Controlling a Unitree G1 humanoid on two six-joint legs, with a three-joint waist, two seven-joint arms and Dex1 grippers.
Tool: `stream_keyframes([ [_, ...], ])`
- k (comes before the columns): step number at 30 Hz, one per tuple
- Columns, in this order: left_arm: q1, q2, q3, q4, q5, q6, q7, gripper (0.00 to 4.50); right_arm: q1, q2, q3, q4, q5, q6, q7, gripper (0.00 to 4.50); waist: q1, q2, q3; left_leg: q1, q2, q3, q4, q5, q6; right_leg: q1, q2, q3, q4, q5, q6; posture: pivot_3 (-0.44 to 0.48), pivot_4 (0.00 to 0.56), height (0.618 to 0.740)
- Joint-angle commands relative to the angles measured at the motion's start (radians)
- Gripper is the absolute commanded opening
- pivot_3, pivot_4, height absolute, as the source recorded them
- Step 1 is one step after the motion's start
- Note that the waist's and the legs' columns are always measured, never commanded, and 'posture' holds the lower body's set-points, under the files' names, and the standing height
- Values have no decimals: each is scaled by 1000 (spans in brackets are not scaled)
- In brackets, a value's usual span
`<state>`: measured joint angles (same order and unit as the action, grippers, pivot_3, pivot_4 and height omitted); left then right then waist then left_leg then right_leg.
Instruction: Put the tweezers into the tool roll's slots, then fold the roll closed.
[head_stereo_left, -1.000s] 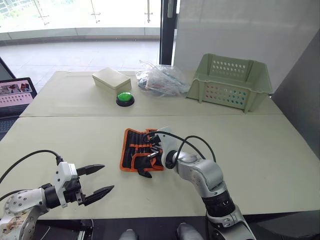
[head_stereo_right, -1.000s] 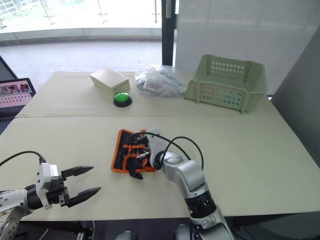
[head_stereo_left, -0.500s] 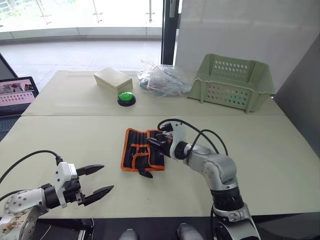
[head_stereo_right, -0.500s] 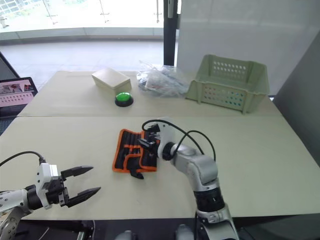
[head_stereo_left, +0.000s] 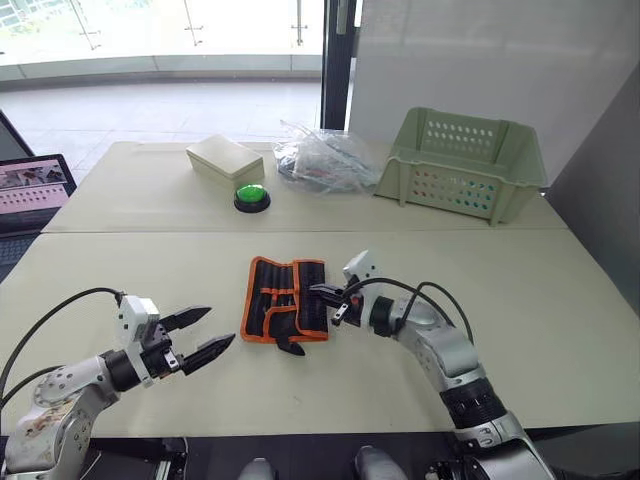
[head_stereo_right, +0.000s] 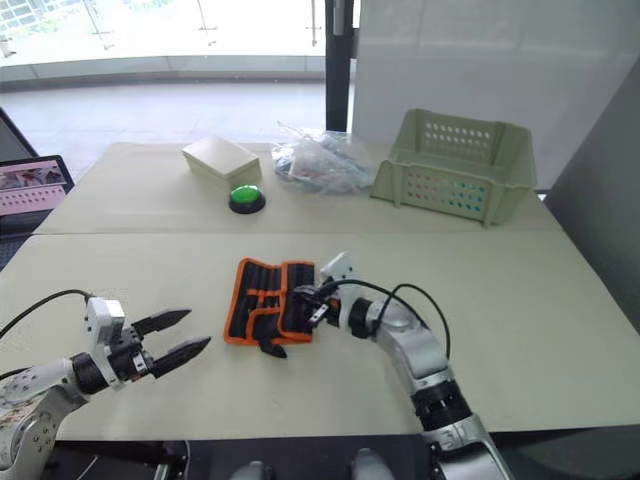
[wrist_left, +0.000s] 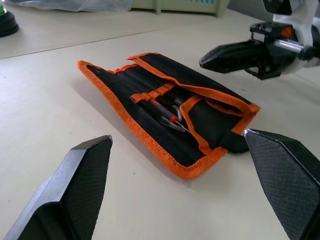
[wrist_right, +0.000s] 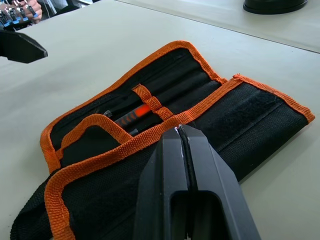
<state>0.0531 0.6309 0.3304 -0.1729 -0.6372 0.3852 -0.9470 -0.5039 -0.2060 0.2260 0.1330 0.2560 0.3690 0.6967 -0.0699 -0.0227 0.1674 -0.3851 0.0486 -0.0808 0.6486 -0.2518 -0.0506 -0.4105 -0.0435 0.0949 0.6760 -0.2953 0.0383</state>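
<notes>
Tweezers (wrist_left: 170, 112) sit in the half-folded tool roll's (head_stereo_left: 285, 297) slots (wrist_right: 150, 107).

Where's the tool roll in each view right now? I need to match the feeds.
Left eye view: tool roll at table centre.
Right eye view: centre, slightly left.
Left wrist view: mid-frame.
Right wrist view: ahead of the shut right tool.
Shared landmark: the roll's orange trim.

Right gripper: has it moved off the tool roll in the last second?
No. The right gripper, fingers shut, has pulled back toward the robot's right; it was over the tool roll and now sits over the roll's right edge, judged against the green button.
</notes>
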Motion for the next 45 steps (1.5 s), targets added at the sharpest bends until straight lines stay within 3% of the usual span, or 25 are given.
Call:
stream_keyframes([
  [1,-41,-23,6,3,-33,60,73,4500,-30,11,7,54,-39,-87,10,27,0,0,0,0,0,0,0,0,0,0,0,0,0,0,0,0,150,713],
  [6,-133,-89,-59,23,-63,234,194,4500,-46,15,50,166,-136,-75,-35,27,-1,-1,0,1,0,0,1,0,0,1,0,0,3,0,0,0,150,713],
  [12,-201,-116,-125,103,4,265,257,4500,-33,26,50,166,-150,-59,-41,27,0,-1,-1,8,0,0,1,0,0,6,0,0,3,0,0,0,150,713],
  [15,-225,-139,-112,106,-28,308,283,4500,-28,28,50,143,-150,-48,-42,27,0,-1,-1,11,0,0,1,0,0,9,0,0,3,0,0,0,150,713],
  [20,-231,-153,-70,84,-100,363,275,2961,-23,31,51,129,-151,-40,-50,0,-1,-1,-1,11,0,0,1,0,0,8,0,0,3,0,0,0,150,713],
  [29,-235,-132,-38,92,-102,358,265,25,-11,32,55,109,-151,-30,-55,0,0,-1,-1,10,0,0,1,0,0,8,0,0,3,0,0,0,150,713],
  [36,-219,-95,-26,89,-94,356,241,25,-2,31,66,83,-154,-12,-53,0,-3,-1,-1,10,0,0,1,0,0,8,0,0,3,0,0,0,150,713],
  [45,-185,76,14,60,-126,357,68,25,56,28,144,-55,-191,40,-47,0,-18,-1,-1,10,0,0,-3,0,0,6,1,0,2,0,0,0,150,713],
])
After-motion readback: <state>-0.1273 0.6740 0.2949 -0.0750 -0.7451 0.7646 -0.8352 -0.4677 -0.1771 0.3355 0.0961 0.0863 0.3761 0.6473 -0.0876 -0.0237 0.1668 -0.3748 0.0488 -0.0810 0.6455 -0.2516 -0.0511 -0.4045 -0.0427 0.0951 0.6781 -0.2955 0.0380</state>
